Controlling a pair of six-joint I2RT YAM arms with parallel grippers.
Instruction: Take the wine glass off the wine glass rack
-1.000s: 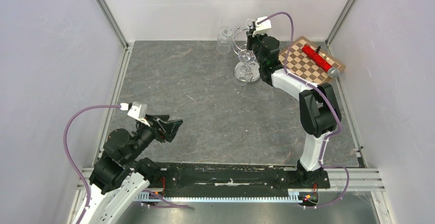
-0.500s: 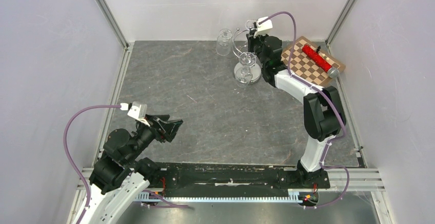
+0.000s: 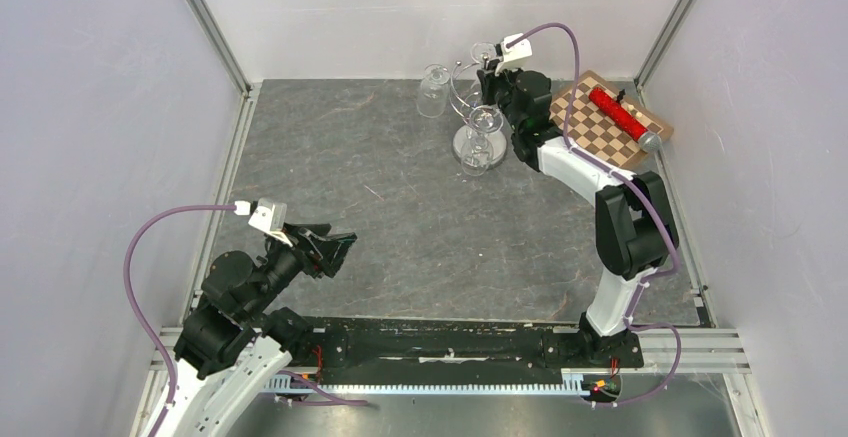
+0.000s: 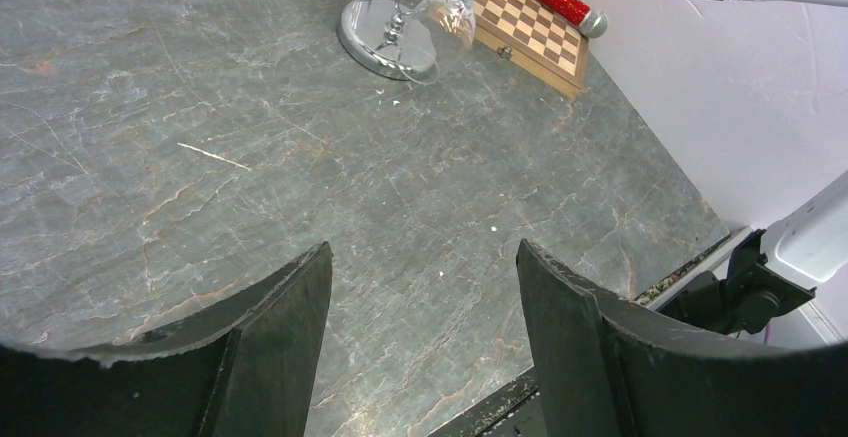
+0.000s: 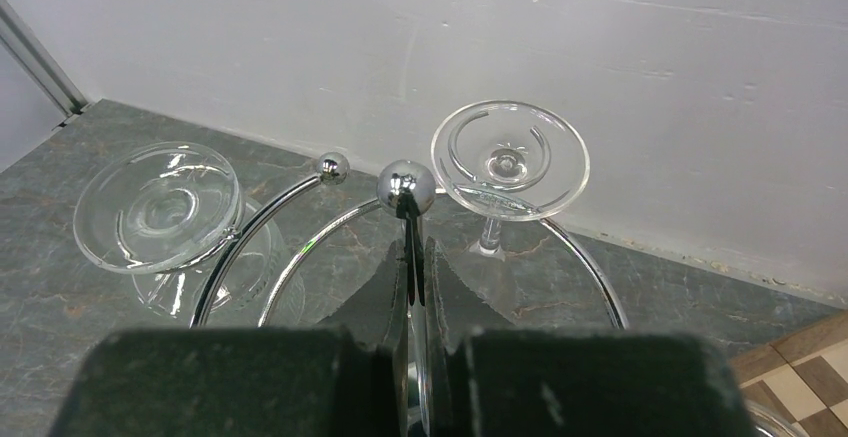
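The wine glass rack (image 3: pixel 466 147) stands at the back of the table, with a mirrored base (image 4: pixel 375 29) and a ball-topped pole (image 5: pixel 405 185). My right gripper (image 5: pixel 417 247) is at the rack's top ring, jaws pressed together on the thin metal pole just below its ball. A glass hangs tilted beneath it, its bowl (image 4: pixel 442 19) over the base. Two more upturned glasses hang on the ring, one foot (image 5: pixel 510 157) behind and one foot (image 5: pixel 158 207) to the left. My left gripper (image 4: pixel 422 257) hovers open and empty at the near left (image 3: pixel 338 247).
A chessboard (image 3: pixel 598 129) with a red cylinder (image 3: pixel 618 112) on it lies right of the rack, close to the right arm's elbow. The back wall runs just behind the rack. Metal frame posts stand in both back corners.
My right gripper has drifted slightly toward the front, and the rack's ring and the hanging glasses have shifted with it. The left arm has not moved.
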